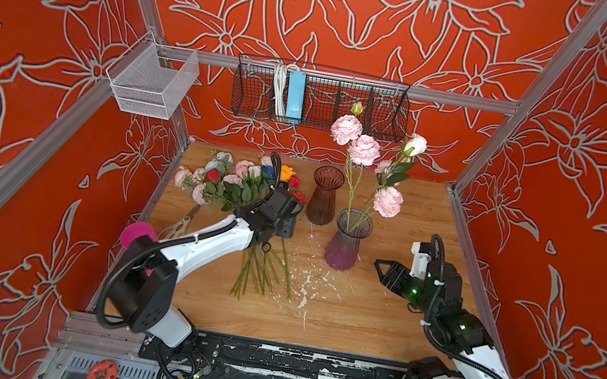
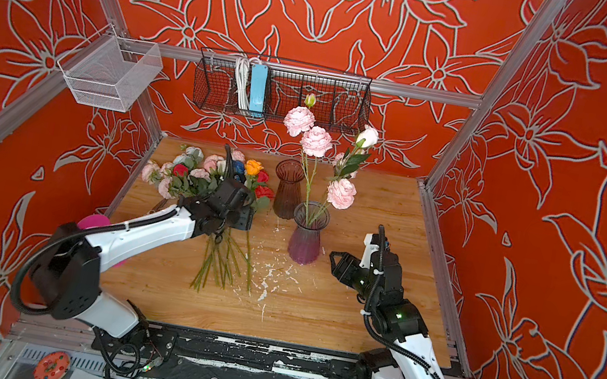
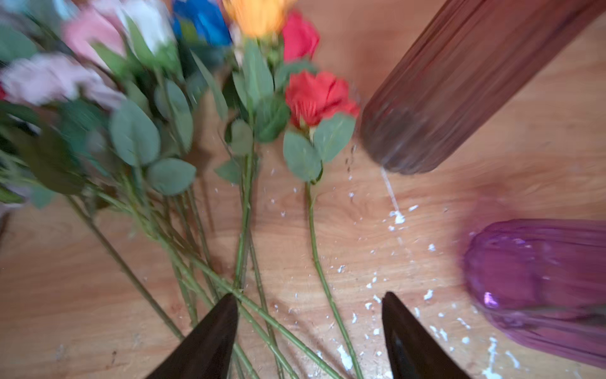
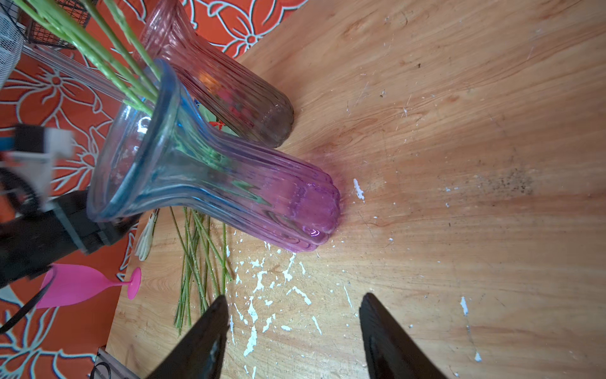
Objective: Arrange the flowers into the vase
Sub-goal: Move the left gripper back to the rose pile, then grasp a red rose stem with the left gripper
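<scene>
Both top views | purple vase (image 1: 346, 246) holds pink flowers (image 1: 363, 149) | brown vase (image 1: 324, 198) beside

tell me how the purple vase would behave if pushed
Likely top-heavy: the purple vase holds tall pink flowers leaning well above its rim, so a high push may tip it. It looks like ribbed glass, so probably rigid, slick and breakable. Pushed low, it would likely slide on the smooth table.

Blooms of the flowers (image 3: 134, 131) ahead of the left gripper (image 3: 310, 297) are blurred; purple vase (image 3: 541, 288) beside it is cut off.
</scene>
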